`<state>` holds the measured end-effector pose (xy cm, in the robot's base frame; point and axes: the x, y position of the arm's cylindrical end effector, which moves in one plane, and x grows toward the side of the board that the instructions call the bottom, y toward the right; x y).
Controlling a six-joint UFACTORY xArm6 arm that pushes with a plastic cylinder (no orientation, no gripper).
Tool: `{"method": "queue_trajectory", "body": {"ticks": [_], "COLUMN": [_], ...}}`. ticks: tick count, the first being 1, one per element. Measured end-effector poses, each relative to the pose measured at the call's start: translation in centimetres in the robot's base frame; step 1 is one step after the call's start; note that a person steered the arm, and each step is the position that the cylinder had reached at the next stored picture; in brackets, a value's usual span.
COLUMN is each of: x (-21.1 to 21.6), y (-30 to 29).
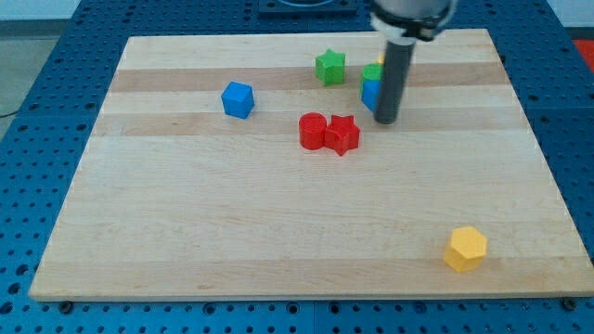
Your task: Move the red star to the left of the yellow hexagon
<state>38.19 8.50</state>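
Rod-shaped end effector grasps nothing; my tip (386, 121) is in front of a blue block (370, 94), right of the red star (342, 134).

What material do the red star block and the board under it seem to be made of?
Red star block: probably plastic or painted wood; uniform saturated colour, smooth faces, no grain visible. Board: wood, matte pale finish; lengthwise grain and joined strips of differing tone show.

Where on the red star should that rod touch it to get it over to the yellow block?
No gripping; I push. The yellow hexagon lies toward the view's bottom right, so my tip should meet the red star on its upper-left side, though the red cylinder touching its left crowds that.
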Motion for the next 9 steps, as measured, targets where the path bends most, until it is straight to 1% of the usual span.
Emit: {"method": "queue_trajectory", "body": {"ticks": [1,2,3,4,5,7,9], "x": [0.0,0.0,1.3,2.9,5.1,8.1,8.7], "y": [-3.7,-6.2,-5.5,-3.3,-2.6,-6.8,-3.4]}}
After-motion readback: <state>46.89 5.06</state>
